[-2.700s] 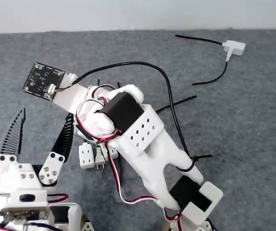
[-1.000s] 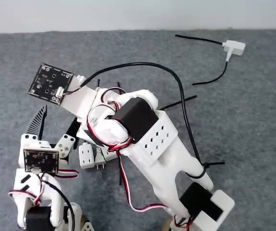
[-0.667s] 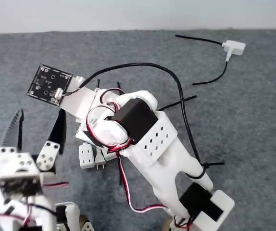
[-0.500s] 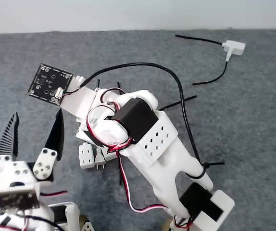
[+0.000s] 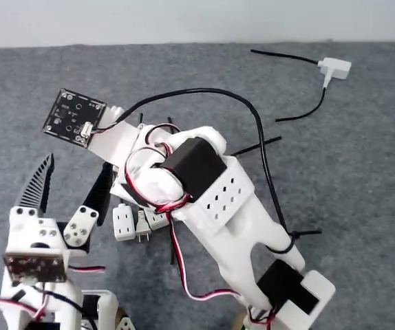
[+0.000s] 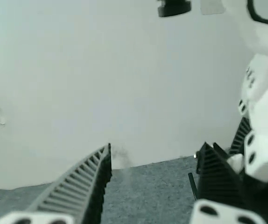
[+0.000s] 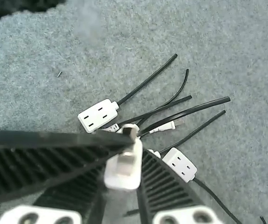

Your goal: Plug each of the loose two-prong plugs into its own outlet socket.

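While my right jaws clamp a white plug (image 7: 123, 167) above the clustered sockets (image 7: 96, 115), my left jaws stand apart beside them; open surface (image 5: 363, 206) stretches right, a second plug (image 5: 335, 67) near its far edge.

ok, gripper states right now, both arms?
Left gripper: open, holding nothing.
Right gripper: shut on a white two-prong plug.

No legible text, labels, numbers or signs on anything in view.
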`<state>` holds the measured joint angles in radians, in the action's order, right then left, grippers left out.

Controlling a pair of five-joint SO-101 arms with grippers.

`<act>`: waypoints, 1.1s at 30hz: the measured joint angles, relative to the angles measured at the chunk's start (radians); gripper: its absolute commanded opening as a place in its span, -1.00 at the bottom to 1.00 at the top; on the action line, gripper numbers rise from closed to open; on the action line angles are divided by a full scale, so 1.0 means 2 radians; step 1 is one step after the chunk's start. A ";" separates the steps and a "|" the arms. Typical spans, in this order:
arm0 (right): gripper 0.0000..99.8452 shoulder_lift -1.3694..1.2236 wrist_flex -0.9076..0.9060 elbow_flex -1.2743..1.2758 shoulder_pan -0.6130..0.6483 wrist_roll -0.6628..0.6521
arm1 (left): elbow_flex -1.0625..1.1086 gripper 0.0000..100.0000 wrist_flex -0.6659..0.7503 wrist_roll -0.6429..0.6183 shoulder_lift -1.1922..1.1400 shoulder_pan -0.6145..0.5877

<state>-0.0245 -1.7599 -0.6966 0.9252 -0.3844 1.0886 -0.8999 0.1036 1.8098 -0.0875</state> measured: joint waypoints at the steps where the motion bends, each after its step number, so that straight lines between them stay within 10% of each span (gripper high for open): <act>1: -0.98 0.000 0.000 0.004 0.000 0.000 | 0.005 -0.40 0.005 0.001 0.000 0.000; 33: -0.98 0.000 0.000 0.018 -0.011 0.000 | 0.079 -0.40 0.004 0.005 0.000 0.001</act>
<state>-0.0245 -1.7599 -0.6598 0.9037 -0.3844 1.2467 -0.8922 0.1143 1.8098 -0.0859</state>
